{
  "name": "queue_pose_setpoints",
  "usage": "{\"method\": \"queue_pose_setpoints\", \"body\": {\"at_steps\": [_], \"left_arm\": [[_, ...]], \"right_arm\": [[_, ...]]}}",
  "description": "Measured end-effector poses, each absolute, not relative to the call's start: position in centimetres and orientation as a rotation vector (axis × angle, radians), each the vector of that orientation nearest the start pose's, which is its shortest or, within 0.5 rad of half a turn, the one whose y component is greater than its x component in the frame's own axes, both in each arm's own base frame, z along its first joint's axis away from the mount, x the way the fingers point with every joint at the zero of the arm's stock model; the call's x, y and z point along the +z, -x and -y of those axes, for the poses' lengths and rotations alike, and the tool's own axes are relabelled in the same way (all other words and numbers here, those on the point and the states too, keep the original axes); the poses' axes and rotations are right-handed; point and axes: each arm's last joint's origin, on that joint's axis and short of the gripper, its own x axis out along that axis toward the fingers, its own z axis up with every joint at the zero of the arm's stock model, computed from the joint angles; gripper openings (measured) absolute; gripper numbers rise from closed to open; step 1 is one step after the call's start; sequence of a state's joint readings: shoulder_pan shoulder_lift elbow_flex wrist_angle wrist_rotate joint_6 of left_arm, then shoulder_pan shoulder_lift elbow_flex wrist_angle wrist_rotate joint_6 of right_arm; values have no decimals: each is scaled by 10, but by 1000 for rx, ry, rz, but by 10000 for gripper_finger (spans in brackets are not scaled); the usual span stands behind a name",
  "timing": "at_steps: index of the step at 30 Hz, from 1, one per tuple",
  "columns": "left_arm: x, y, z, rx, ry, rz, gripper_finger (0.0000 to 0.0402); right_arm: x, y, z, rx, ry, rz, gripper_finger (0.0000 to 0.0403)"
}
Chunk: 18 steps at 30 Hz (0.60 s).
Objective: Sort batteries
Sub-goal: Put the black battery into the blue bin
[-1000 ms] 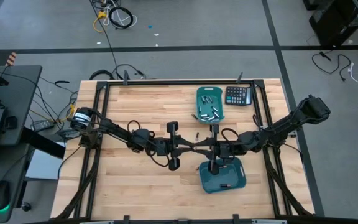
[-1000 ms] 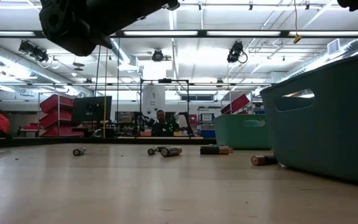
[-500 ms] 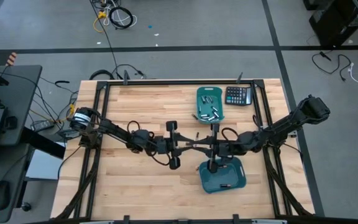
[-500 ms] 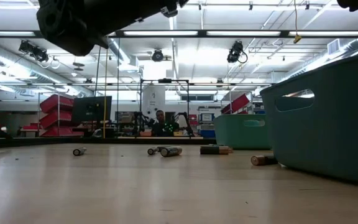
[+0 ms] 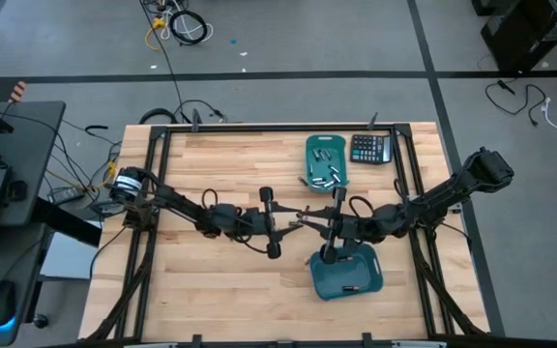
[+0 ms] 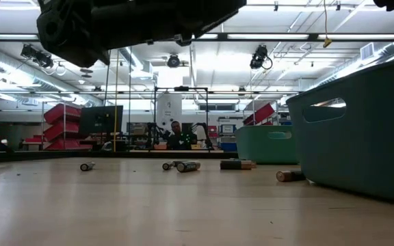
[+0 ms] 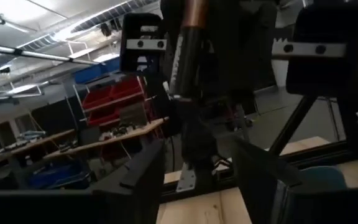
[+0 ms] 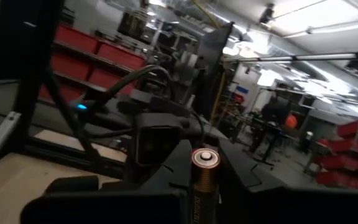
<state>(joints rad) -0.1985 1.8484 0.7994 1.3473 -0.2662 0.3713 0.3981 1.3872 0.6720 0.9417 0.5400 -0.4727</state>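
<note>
1. The left arm (image 5: 187,205) reaches in high from the left side of the pale wooden plank surface (image 5: 211,290) and the right arm (image 5: 438,196) from the right. Their wrists meet tip to tip over the middle.
2. The right jaws are clenched on a copper-topped, dark-bodied cylindrical battery (image 8: 204,169), held upright between the fingers and clear of the surface.
3. The left jaws stand released just in front of that battery. Their two dark fingers (image 7: 143,180) are spread, with nothing between them.
4. A deep teal plastic bin (image 5: 348,274) sits on the surface just beside the right wrist, on the near side.
5. Several small loose batteries (image 6: 188,166) lie scattered on the wood, one copper-ended cell (image 6: 289,175) just beside the near bin's wall.
6. Farther back is a second teal bin (image 5: 312,145) holding a heap of silvery cells. A black calculator (image 5: 369,148) lies just beside it.
7. Beyond the surface is a workshop hall with red storage bins on shelving (image 6: 63,126), ceiling strip lights and a distant person (image 6: 176,134).
</note>
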Motion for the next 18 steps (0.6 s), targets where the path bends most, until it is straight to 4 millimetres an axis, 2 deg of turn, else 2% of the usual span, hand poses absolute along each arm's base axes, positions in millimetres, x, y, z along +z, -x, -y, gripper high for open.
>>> {"method": "queue_pose_setpoints", "body": {"at_steps": [5,11,14,18], "left_arm": [[198,-353,66,142,-311,211,206],[193,-353,67,252,-319,139,209],[192,-351,66,389,-303,100,209],[190,-347,68,573,-327,28,209]], "right_arm": [[272,-267,-98,-201,339,183,42],[281,-255,-100,-198,221,153,42],[280,-244,-99,-152,167,53,42],[273,-227,-99,7,62,-137,42]]}}
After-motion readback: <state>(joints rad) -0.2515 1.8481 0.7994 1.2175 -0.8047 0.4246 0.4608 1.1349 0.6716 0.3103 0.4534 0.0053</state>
